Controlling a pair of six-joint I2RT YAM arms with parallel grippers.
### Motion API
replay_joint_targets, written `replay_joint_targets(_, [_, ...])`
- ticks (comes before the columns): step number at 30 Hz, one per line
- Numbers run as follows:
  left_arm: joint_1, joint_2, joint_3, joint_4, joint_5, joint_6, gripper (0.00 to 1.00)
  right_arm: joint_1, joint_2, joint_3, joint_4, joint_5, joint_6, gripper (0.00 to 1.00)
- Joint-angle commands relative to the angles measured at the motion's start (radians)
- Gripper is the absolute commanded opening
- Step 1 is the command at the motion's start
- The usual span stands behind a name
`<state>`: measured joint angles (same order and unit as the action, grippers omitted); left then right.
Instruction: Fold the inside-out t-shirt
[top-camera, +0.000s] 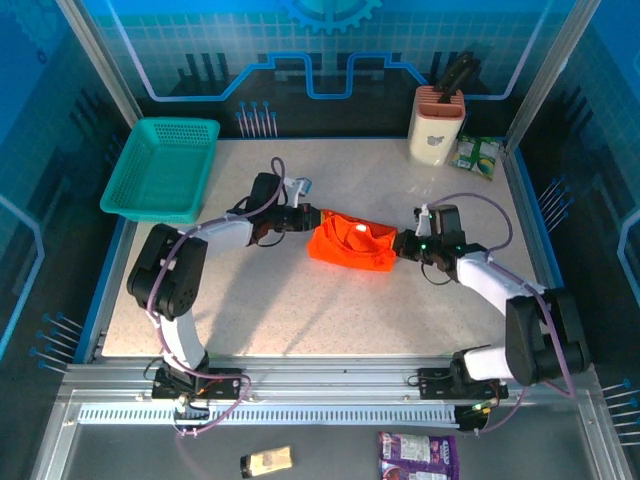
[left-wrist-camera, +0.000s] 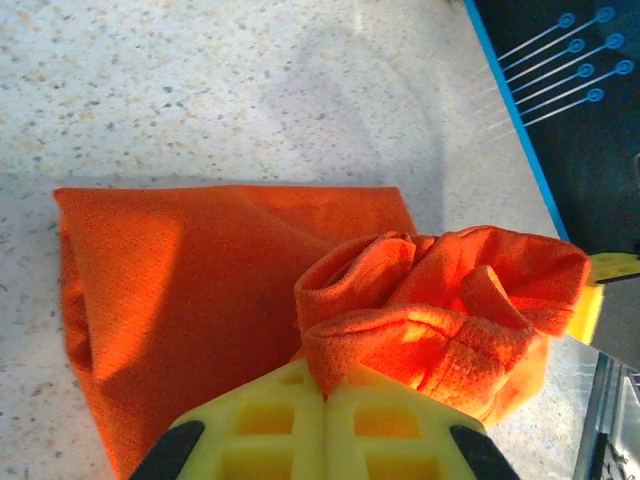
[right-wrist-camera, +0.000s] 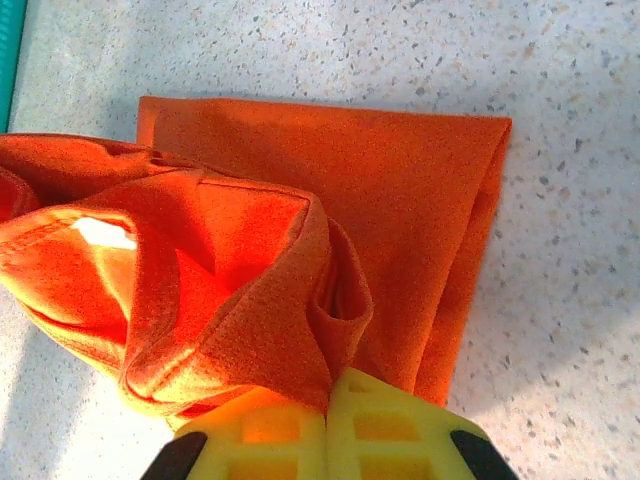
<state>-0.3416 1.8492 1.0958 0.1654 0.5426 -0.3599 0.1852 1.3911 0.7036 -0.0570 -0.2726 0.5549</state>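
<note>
Two claws are clamping the t-shirt (top-camera: 350, 243), bunched mid-frame on the desk (top-camera: 330, 310): left claw (top-camera: 308, 220) its left edge, right claw (top-camera: 400, 243) its right. Soft, light, floppy; I'm favouring hem grips.

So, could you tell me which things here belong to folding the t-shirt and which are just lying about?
In the job: orange t-shirt; left fingers, shut on it; right fingers, shut on it.
Lying about: teal basket; knife block; green packet; purple packet; yellowish item.
</note>
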Motion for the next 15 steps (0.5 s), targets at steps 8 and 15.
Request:
replay_joint_targets(8, [0.038, 0.178, 0.224, -0.117, -0.013, -0.013, 0.0, -0.06, 0.238, 0.214, -0.072, -0.044, -0.047, 0.0])
replay_joint_targets(15, [0.051, 0.259, 0.305, -0.193, -0.086, -0.043, 0.0, -0.106, 0.373, 0.283, -0.057, -0.068, -0.047, 0.0])
